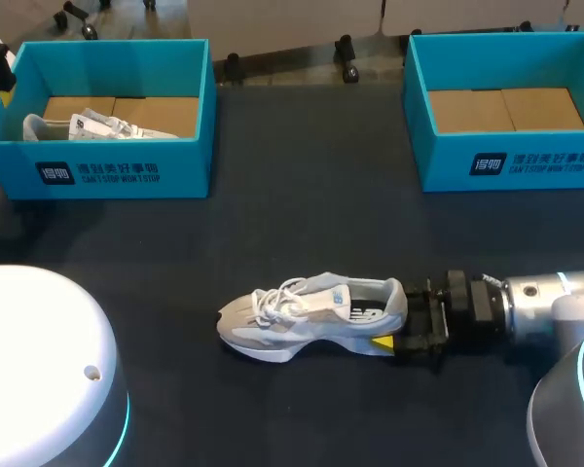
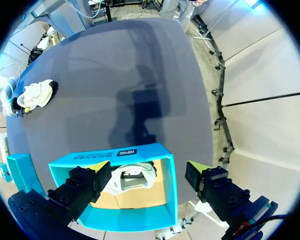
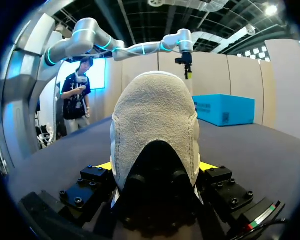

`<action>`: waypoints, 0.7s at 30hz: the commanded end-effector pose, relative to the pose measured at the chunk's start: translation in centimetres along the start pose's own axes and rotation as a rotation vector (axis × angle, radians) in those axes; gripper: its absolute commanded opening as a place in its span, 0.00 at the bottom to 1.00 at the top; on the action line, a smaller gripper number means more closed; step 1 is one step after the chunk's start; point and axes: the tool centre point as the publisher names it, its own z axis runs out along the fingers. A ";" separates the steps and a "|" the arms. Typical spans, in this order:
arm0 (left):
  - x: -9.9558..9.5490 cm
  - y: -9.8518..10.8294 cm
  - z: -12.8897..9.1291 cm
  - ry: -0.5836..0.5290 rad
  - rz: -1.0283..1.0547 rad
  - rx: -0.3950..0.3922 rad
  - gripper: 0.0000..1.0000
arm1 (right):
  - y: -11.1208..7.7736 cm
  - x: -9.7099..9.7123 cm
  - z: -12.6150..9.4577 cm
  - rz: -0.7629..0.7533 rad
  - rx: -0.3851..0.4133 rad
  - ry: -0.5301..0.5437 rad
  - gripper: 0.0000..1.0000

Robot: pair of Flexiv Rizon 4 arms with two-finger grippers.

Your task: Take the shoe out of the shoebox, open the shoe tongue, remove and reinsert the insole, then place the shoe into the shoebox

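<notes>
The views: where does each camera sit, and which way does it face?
Head view: above and behind, looking down; right claw holds the shoe.
Left wrist view: high over the left box, facing down; left claw open.
Right wrist view: low, behind the shoe's heel, facing along it; right claw astride.
All three show the shoe.

Dark grey table, matte top, lit from above; soft blurred shadows lie across its surface.

Item 1: dark table, matte surface.
Item 2: teal box at the far corner on my left, dark print on its front wall (not read).
Item 3: white sneaker lying inside that box, on its brown cardboard floor.
</notes>
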 end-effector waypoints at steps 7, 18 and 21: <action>0.0 -0.1 -0.1 0.002 0.000 -0.002 1.00 | 0.1 0.0 0.2 -0.012 0.000 0.063 0.00; 0.0 -0.1 -0.1 0.002 0.000 -0.002 1.00 | 0.1 0.5 0.3 -0.014 0.011 0.019 0.00; 0.0 -0.1 -0.1 0.002 0.000 -0.002 1.00 | 0.3 0.6 0.2 -0.019 0.016 0.014 0.00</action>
